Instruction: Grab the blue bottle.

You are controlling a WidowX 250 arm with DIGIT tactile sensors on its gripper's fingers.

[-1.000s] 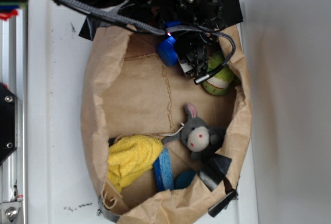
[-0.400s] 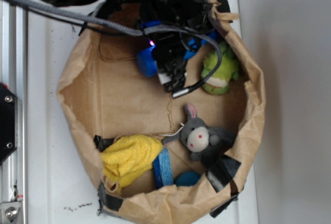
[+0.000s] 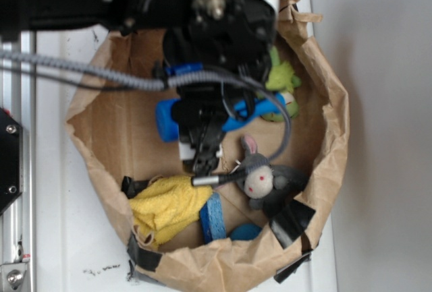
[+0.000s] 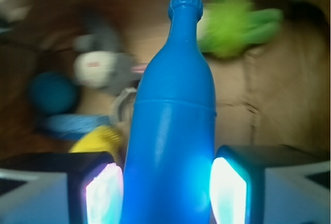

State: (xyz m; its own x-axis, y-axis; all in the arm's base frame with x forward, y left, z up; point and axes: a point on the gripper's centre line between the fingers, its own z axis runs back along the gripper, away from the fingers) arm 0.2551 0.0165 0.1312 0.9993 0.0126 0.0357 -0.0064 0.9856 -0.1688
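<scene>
Arm is reaching in from the top-left over the paper bag (image 3: 324, 170), wrist pointing down — gripper (image 3: 202, 133) is clamping the blue bottle (image 4: 173, 131) mid-body between both pads, inside the bag, just beside the grey plush toy (image 3: 266, 181).

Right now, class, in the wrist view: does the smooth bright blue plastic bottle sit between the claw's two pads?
Yes: the smooth bright blue plastic bottle stands between both lit pads of the claw.

No legible text, labels, brands or numbers in either view. The blue bottle (image 4: 173, 125) is plain and unmarked along its visible side. Dark specks on the white surface (image 3: 74, 238) beside the paper bag (image 3: 324, 170) cannot be read.
</scene>
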